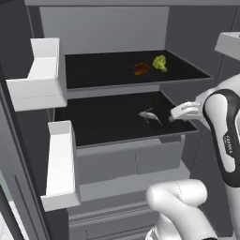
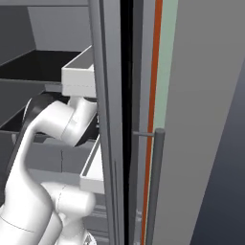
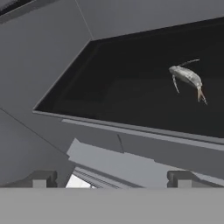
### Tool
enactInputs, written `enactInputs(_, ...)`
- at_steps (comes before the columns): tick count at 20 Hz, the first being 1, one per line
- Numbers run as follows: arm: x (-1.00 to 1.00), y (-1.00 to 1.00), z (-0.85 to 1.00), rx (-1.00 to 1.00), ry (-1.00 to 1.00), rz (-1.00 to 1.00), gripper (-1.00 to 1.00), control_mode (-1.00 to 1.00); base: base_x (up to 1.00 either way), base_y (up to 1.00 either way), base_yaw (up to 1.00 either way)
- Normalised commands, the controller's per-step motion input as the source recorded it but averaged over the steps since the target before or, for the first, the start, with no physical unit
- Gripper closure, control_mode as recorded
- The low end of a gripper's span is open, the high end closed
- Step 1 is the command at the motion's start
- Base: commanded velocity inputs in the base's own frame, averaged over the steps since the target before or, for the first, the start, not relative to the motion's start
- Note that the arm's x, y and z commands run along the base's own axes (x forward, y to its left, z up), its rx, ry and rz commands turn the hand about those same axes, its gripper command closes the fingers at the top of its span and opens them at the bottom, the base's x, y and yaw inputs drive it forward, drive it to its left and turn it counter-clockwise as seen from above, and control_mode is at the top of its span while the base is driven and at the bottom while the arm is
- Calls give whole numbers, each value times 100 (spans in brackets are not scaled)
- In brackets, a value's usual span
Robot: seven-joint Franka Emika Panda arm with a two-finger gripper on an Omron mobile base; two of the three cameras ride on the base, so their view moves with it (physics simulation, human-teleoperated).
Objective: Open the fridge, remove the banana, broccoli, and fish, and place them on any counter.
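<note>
Fingers (image 3: 43, 178) of the gripper (image 3: 111, 179) stand wide apart and hold nothing; in the hand view both grey tips rise at the bottom, directed at the front edge of a dark shelf. In the left base view the gripper (image 1: 180, 112) sits at the right end of the lower shelf (image 1: 103, 124), just beside the fish (image 1: 150, 115).

The fridge (image 1: 108, 28) stands open. Its upper shelf (image 1: 103, 70) carries the banana (image 1: 141, 69) and the broccoli (image 1: 160, 63), close together toward the right rear. The lower shelf carries the fish alone, a slim silver-grey body with thin tail, lying near the right front; in the hand view the fish (image 3: 188, 78) lies on the dark surface at upper right, apart from the fingertips.

White door bins (image 1: 44, 75) hang on the open left door, one above another. Grey drawers (image 1: 129, 161) lie beneath the lower shelf. In the right base view the right door's edge (image 2: 110, 119), an orange-red strip (image 2: 154, 95) and a bar handle (image 2: 155, 182) stand in front of the fridge interior.
</note>
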Motion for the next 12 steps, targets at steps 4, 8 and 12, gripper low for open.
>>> enactInputs(4,0,0,0,0,0,0,-100,100,87,14,-12)
enactInputs(8,0,0,0,0,0,0,-100,100,26,18,-1)
enactInputs(12,-52,53,-5,-12,-10,-4,-100,-100,0,0,0)
